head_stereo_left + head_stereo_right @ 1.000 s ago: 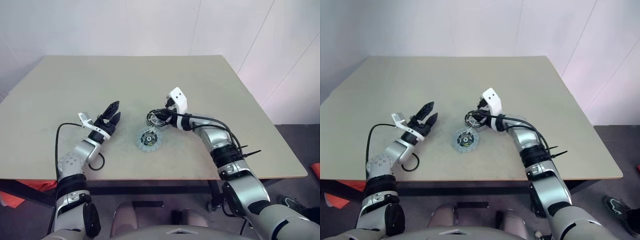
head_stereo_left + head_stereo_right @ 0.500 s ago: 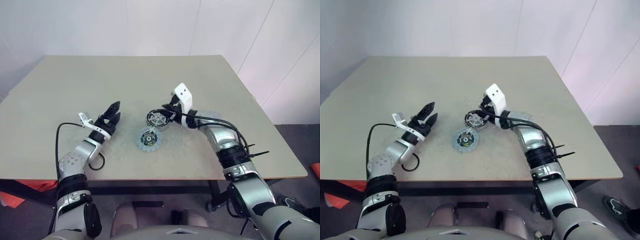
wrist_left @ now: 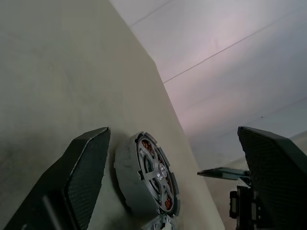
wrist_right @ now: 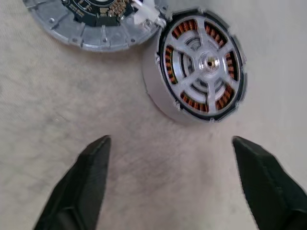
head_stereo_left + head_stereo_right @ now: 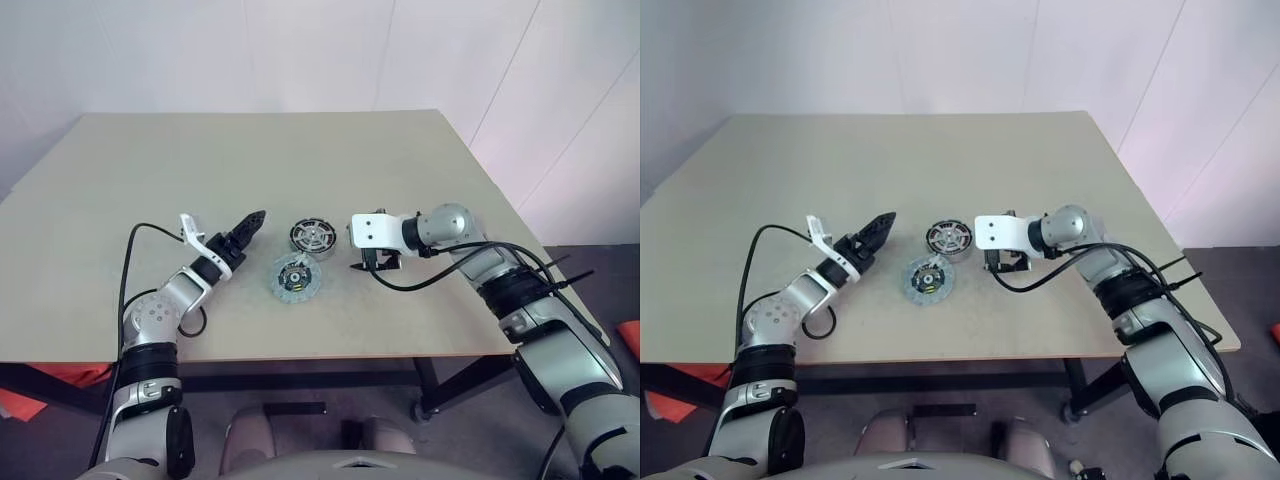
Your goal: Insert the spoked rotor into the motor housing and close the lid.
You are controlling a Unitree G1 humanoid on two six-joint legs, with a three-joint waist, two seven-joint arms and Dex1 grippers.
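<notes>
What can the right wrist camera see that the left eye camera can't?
Right wrist view: up close, silver spokes over coppery windings inside the motor housing, past the open right gripper. Left eye view: the whole table and the open left gripper reaching in from the other side. Both: the housing with the lid lying right next to it.

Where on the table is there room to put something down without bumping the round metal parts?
The whole far half of the table, behind the motor housing, is bare, and so are the wide strips toward both side edges. It is crowded in the near middle: the lid lies right by the housing, with the open left pincer and open right pincer on either side.
</notes>
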